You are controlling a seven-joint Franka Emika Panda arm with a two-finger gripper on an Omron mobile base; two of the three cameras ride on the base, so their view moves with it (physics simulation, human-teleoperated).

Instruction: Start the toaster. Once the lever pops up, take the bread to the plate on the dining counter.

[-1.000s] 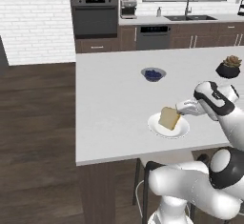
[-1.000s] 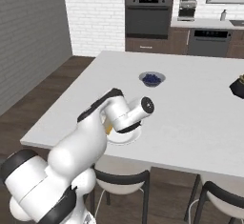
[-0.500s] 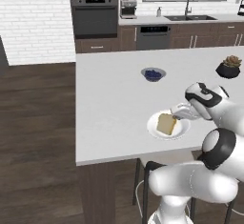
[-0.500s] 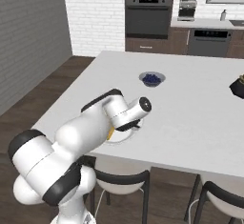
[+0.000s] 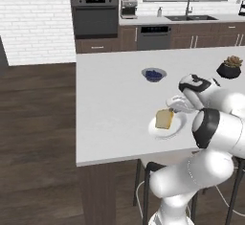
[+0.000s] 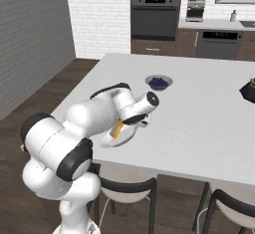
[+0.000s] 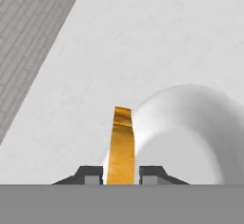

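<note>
The large white-topped worktop (image 5: 110, 109) on a dark wood base carries a round white plate (image 5: 155, 128) near its front edge, a small grey bowl (image 5: 153, 74) of blue contents, and a dark potted plant (image 5: 229, 68).

One slice of bread (image 5: 164, 118) here, standing on edge between my two fingers (image 7: 90, 174), and one white plate (image 5: 178, 125) under it. One tabletop (image 5: 112, 104) carrying the lot. Further along it I count one small grey bowl (image 5: 153, 74) of blue bits and one dark potted plant (image 5: 229, 68). Below the near edge, two stools (image 6: 124, 188). Against the far wall: one oven (image 5: 94, 16), one coffee machine (image 5: 128, 7), one sink tap (image 5: 189, 5), one dishwasher (image 5: 153, 37).
</note>
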